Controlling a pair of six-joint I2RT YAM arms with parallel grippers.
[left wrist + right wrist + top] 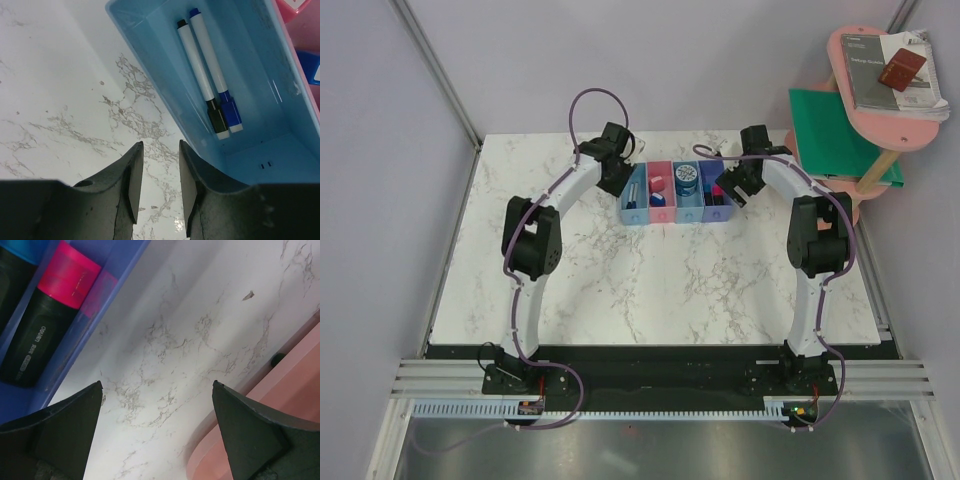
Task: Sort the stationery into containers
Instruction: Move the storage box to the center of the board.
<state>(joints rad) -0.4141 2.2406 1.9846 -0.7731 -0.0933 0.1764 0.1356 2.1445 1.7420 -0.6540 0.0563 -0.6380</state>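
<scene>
The row of four joined containers (675, 213) stands at the back middle of the marble table. In the left wrist view the leftmost light blue bin (260, 75) holds a blue-capped white marker (212, 65) and a black-capped white marker (197, 70). My left gripper (160, 145) is open and empty over bare marble, just left of that bin. The pink bin holds a pink-grey eraser (656, 182) and a blue block (660, 199). The purple-blue bin (107, 287) holds a pink-tipped black marker (47, 320). My right gripper (157, 385) is wide open and empty, just right of it.
A pink round shelf (910, 125) stands off the table's back right corner with books (880, 80) and a green folder (830, 135); its pink base (285, 410) shows close to my right gripper. The third bin holds a round dark item (687, 178).
</scene>
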